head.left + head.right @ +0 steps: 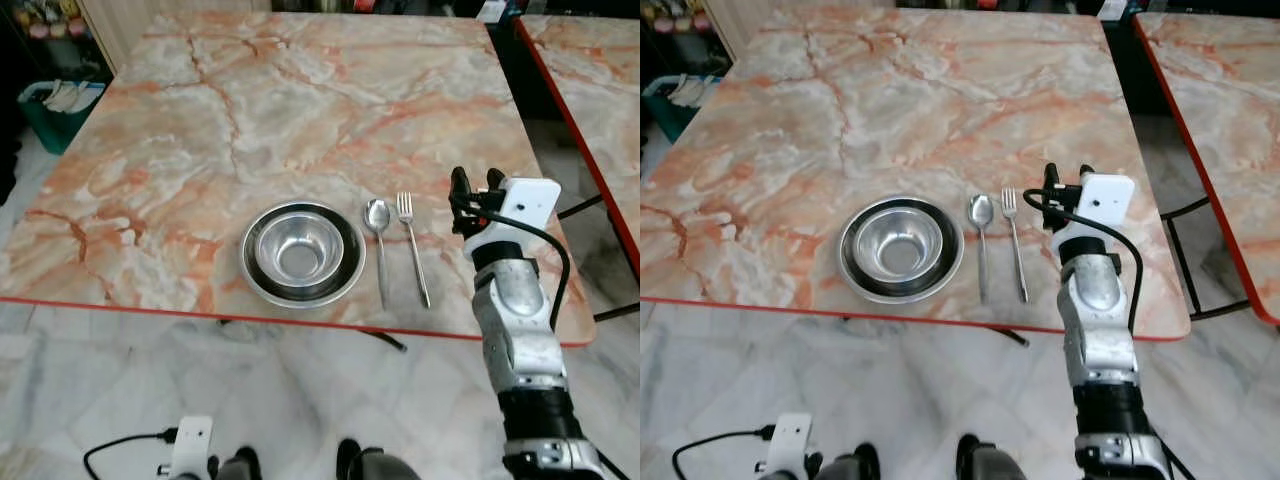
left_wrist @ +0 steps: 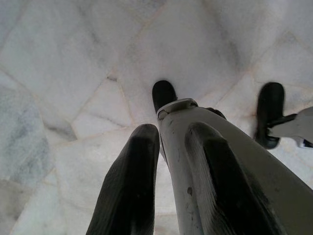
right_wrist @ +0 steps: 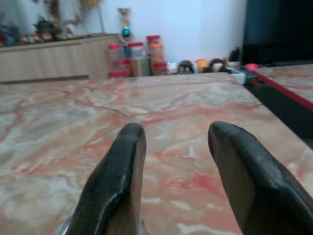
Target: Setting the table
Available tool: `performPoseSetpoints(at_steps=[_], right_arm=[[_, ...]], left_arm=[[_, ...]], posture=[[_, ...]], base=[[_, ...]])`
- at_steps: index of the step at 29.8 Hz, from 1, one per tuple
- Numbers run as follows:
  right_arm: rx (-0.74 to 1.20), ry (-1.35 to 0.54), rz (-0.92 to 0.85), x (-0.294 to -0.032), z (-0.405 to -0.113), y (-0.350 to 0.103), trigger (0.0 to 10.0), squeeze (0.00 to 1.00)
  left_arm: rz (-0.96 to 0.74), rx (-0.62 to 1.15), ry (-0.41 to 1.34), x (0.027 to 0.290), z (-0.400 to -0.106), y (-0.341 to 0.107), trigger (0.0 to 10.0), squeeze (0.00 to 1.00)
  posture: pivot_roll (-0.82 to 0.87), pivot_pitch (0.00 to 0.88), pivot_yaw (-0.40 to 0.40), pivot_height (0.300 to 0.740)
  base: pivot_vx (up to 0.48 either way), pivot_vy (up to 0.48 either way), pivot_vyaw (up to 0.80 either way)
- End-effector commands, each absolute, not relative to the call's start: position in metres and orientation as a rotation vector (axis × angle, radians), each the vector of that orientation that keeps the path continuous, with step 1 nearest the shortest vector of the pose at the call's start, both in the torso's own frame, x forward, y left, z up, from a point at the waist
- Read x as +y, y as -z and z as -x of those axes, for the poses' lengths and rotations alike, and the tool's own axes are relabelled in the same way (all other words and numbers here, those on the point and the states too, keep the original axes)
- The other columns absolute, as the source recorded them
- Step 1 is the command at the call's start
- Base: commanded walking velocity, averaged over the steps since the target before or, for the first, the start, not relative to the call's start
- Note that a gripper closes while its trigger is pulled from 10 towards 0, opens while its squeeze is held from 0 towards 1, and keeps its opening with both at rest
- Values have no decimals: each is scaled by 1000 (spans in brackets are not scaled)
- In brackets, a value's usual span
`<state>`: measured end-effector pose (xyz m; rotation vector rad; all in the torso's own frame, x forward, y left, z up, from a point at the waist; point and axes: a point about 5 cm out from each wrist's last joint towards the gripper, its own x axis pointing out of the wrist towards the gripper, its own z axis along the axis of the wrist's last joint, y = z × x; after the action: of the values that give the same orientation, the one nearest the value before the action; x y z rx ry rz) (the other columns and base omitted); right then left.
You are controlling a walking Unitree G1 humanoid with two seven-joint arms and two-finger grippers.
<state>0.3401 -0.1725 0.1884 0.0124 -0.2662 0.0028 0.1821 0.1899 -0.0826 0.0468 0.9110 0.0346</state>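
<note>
I see the right gripper over the table, fingers apart, empty, just right of the fork. Spoon beside it, then bowl. Left gripper hangs idle, slightly parted. No readable labels.

The worktop ends just below the top edge, its far side in view. A second marble table at upper right is cut by the right edge. The teal bin at upper left is near the left edge, its contents too small to tell. At the bottom edge the left arm is cropped. In the right wrist view, jars on the far shelf are blurred.
</note>
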Motion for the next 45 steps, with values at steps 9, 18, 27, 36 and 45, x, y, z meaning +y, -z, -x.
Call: performPoseSetpoints(at_steps=[9,18,27,36,45], right_arm=[[-259,32,5,-185,-330,-181,10000,0],[-243,38,5,-186,-328,-176,10000,0],[-195,38,3,-186,-325,-160,10000,0],[-126,37,6,-186,-323,-141,10000,0],[-47,50,6,-188,-317,-116,10000,0]], left_arm=[[-41,1006,-20,185,-159,94,10000,0],[-43,1006,-21,185,-159,94,10000,0],[-38,1009,-31,185,-159,95,10000,0],[-35,1012,-28,184,-158,95,10000,0],[-36,1013,-27,184,-158,95,10000,0]], posture=[[-64,246,-2,740],[-60,246,-3,740],[-60,245,-5,740],[-61,241,-7,740],[-59,240,-6,740]], base=[[0,-303,0],[0,-300,0],[0,-66,0],[0,0,0],[0,0,0]])
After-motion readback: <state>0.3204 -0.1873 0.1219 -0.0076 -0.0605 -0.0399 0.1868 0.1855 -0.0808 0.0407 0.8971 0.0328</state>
